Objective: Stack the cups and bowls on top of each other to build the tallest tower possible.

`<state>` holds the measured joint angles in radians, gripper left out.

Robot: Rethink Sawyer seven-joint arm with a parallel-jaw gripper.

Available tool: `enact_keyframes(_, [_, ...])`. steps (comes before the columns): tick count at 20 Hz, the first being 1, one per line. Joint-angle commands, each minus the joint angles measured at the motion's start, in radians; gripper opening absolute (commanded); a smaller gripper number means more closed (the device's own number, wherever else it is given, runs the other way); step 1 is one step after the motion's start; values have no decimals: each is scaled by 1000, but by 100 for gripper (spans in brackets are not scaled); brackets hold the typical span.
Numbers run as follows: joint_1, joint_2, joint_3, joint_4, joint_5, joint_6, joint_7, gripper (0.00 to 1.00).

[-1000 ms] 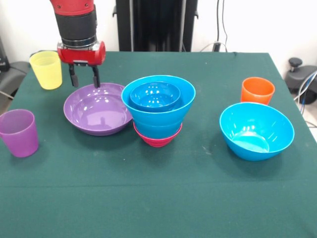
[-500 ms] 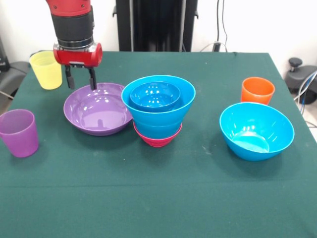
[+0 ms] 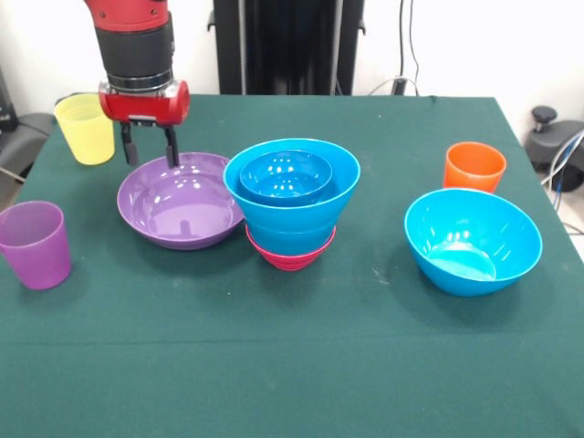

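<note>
So the tower (image 3: pixel 292 205) is only partly built mid-table: blue bowls nested on a magenta one, while the loose blue bowl (image 3: pixel 473 240) to its right and the purple bowl (image 3: pixel 180 200) touching its left still need stacking. The gripper (image 3: pixel 147 146) hangs spread and empty over the purple bowl's far rim, and the purple cup (image 3: pixel 36 244), yellow cup (image 3: pixel 86 128) and orange cup (image 3: pixel 474 167) wait on the table.

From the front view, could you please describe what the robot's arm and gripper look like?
The arm is a thick cylinder, red above and black with a silver ring below. It ends in a glossy red rounded block, from which the gripper extends two slim, dark, straight fingers. No cables or markings show.
</note>
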<state>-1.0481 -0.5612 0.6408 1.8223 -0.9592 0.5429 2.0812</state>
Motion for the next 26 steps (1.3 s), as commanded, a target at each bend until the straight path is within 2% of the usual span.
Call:
enact_keyframes(1, [59,67,-9,-88,-85,-62,-127,100])
enact_keyframes(16, [49,54,-2,-80,-70,-49,-149,100])
enact_keyframes(26, [22,-2,21,-44,-33,-15,-185,100])
